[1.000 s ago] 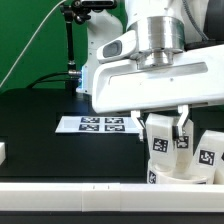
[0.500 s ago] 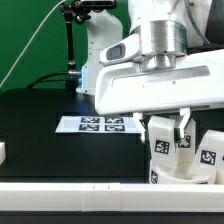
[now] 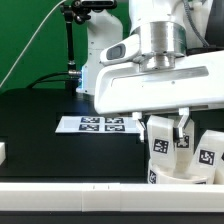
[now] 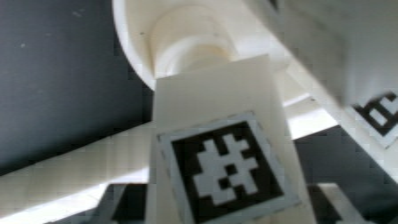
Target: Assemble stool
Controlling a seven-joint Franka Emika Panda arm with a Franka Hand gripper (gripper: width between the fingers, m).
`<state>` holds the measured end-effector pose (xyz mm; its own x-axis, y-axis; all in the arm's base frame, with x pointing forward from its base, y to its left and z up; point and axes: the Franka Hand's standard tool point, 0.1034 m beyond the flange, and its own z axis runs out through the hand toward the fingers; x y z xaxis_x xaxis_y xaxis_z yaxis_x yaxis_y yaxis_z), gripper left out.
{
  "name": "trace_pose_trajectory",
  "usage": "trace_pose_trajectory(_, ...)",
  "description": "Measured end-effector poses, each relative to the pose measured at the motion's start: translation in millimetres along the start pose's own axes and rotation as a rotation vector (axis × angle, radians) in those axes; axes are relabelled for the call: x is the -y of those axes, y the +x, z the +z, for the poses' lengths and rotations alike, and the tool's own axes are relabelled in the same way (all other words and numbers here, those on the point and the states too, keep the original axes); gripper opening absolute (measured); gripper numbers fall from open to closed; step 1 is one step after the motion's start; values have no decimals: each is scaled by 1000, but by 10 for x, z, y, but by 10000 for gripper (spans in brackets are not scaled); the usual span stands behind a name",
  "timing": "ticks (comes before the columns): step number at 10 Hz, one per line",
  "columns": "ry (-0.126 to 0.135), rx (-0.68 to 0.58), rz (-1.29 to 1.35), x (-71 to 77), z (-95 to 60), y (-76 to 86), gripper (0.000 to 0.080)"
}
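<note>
My gripper (image 3: 164, 128) is low at the exterior view's right, shut on an upright white stool leg (image 3: 158, 142) with a black-and-white tag. The leg's lower end meets the white ring-shaped seat (image 3: 180, 177) lying on the table. In the wrist view the tagged leg (image 4: 217, 150) fills the middle between my gripper's (image 4: 228, 208) dark fingers (image 4: 128, 200), and its far end sits against the seat's curved rim (image 4: 187, 40). A second tagged leg (image 3: 208, 153) stands on the seat to the right. Whether the held leg is seated in its socket is hidden.
The marker board (image 3: 98, 124) lies flat on the black table behind the seat. A long white border rail (image 3: 80, 196) runs along the front edge. A small white part (image 3: 2, 152) sits at the exterior view's far left. A black stand (image 3: 70, 45) rises at the back.
</note>
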<state>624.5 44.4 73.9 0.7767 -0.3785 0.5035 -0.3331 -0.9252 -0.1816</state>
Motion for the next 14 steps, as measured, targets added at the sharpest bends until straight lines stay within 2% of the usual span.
trace_pose_trajectory(2,0,0,0,-1,0,1,323)
trace_pose_trajectory(4,0,5,1,0,-1,1,566)
trace_pose_trajectory(5,3,9,2,9,-19,20,566)
trace_pose_trajectory(6,4,6,4,11,-34,42,632)
trace_pose_trajectory(8,6,5,5,4,-77,104,644)
trace_pose_trajectory(10,15,51,-8,-33,-214,265,649)
trace_pose_trajectory(12,22,60,-11,-59,-260,410,649)
trace_pose_trajectory(14,21,58,-10,-63,-250,403,649)
